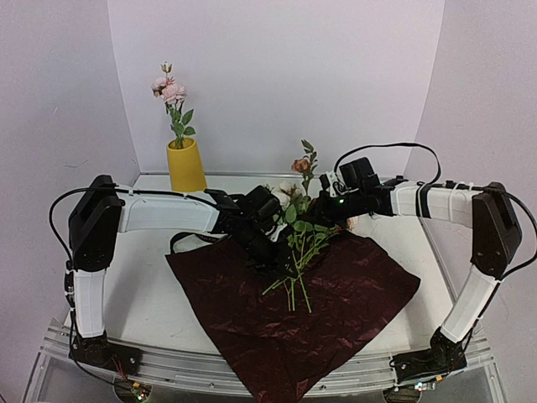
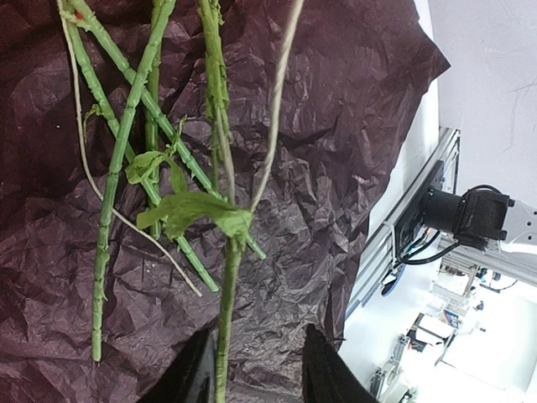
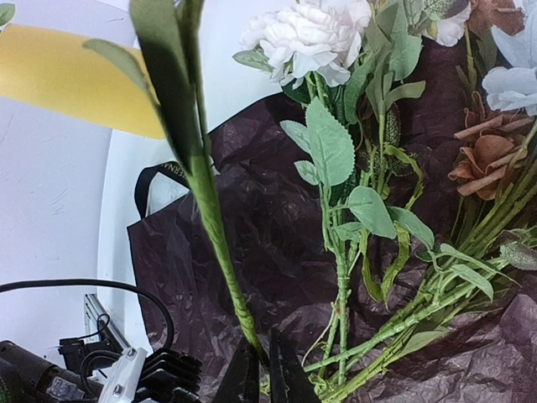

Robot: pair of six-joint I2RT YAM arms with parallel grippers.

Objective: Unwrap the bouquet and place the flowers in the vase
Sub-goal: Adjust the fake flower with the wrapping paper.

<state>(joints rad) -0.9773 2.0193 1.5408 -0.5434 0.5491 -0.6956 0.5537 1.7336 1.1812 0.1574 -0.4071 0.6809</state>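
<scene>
Top external view: the vase (image 1: 186,168) stands upright at 11 o'clock on the worktop (image 1: 143,294), with pink roses (image 1: 170,89) in its mouth. Dark red paper (image 1: 336,319) lies spread flat from the centre toward 6 o'clock, and a black ribbon (image 3: 168,170) loops at its far edge. The flowers (image 1: 298,260) lie loose on the paper at the centre, cut ends fanned toward 6 o'clock and heads toward 12. They are well apart from the vase.

Right wrist view: the right claw (image 3: 262,359) is pinched closed on the stalk of 1 rust rose (image 1: 302,165), which stands upright above the pile.

Left wrist view: the left claw (image 2: 258,340) hangs low over the paper with its jaws apart. 1 green stem (image 2: 226,285) runs between them, close to 1 finger, with a clear gap on the other side.
</scene>
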